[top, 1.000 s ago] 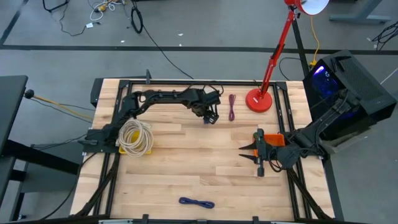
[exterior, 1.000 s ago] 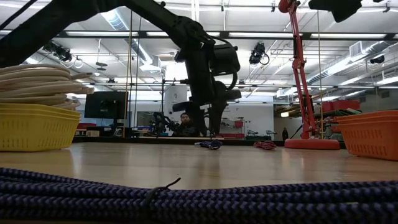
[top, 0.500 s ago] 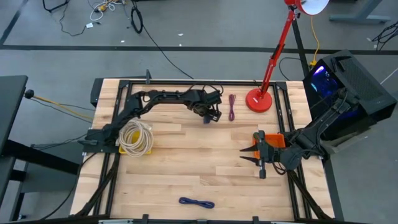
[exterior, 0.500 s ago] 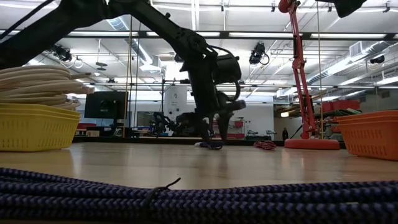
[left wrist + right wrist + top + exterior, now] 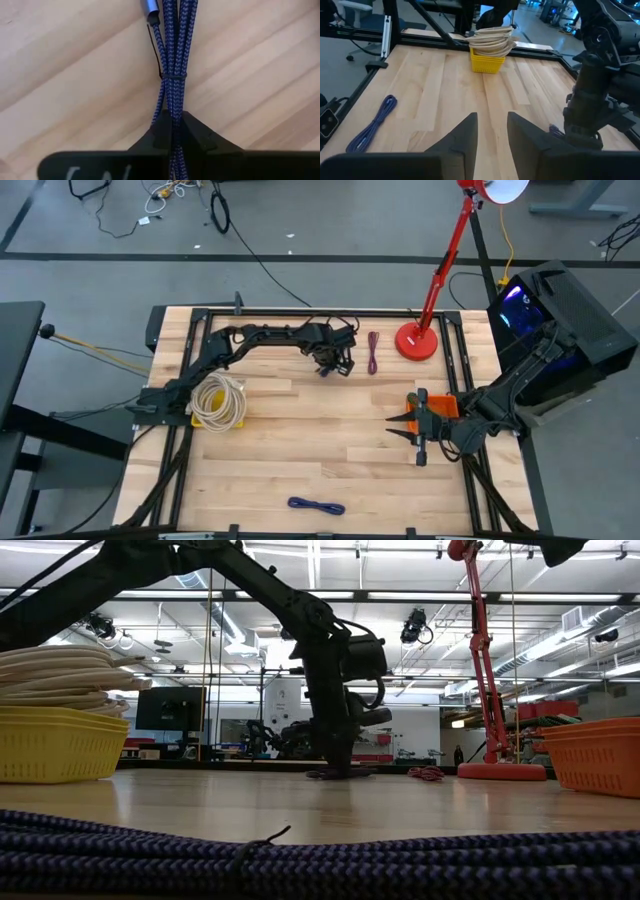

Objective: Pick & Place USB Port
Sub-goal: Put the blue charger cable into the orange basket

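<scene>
Your left claw sits low at the far middle of the tabletop, its two dark fingers closed on a blue cable. The cable lies flat on the wood and runs straight out ahead of the claw, so its long axis lines up with the wrist and the fingers pinch it from either side. In the left wrist view it is a bundle of braided strands, bound once by a thin tie partway along, with a smooth metallic plug at the far end. This arm is much nearer to it than the other.

Your right claw waits with fingers spread at the right side, well apart from the work, just beside an orange bin.

Elsewhere, a dark red cable lies just to the right of the left claw, near the round red lamp base. A yellow basket at the left holds a coil of cream rope. A second blue cable lies at the near edge. The tabletop is pale planked wood.
</scene>
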### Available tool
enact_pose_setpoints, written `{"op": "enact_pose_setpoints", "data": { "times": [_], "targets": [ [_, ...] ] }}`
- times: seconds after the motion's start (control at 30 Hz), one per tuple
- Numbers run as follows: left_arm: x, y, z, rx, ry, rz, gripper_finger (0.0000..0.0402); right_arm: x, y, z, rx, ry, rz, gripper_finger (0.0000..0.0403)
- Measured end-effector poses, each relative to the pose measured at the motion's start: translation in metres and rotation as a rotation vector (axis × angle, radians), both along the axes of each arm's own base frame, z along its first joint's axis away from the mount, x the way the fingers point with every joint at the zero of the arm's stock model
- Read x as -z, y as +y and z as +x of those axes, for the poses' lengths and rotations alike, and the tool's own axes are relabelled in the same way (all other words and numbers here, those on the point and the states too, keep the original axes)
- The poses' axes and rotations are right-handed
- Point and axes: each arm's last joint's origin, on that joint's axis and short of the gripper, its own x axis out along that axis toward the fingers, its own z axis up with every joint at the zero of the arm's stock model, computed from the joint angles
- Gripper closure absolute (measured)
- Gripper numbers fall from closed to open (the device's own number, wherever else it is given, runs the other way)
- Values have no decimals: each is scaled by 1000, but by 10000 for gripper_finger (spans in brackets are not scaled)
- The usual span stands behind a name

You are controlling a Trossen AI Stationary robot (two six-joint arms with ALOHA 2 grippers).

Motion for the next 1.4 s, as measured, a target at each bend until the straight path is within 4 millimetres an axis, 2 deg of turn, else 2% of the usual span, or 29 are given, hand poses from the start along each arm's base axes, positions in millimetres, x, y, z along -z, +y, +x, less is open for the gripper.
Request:
{"op": "enact_pose_setpoints", "data": {
  "times": [0.13,0.27,0.47,0.57,0.63,0.7,0.93,1.07,1.17,1.33,1.4],
  "targets": [
    [-10,-5,-1,39,29,35,380,0,0,0,2,1,-1,295],
    [-31,-14,-5,100,62,111,383,4,-3,-2,54,19,-20,295],
    [-99,-39,-13,202,53,292,383,6,-7,-3,158,13,-54,295],
    [-120,-61,-16,268,34,346,383,7,-9,-4,199,8,-83,295],
    [-145,-81,-21,313,-21,407,383,9,-12,-6,253,5,-122,295],
    [-169,-102,-27,363,-65,476,383,11,-16,-7,332,-9,-139,295],
    [-225,-178,-57,477,-174,713,384,13,-30,-3,441,-12,-112,295],
    [-234,-215,-66,522,-206,810,384,9,-31,3,427,-30,-60,295],
    [-239,-236,-69,545,-253,862,384,1,-27,9,350,-57,-16,295],
    [-240,-253,-65,550,-321,909,384,-18,-17,19,52,-144,44,295],
    [-243,-258,-62,549,-370,922,384,-23,-14,20,-17,-180,47,295]
  ]
}}
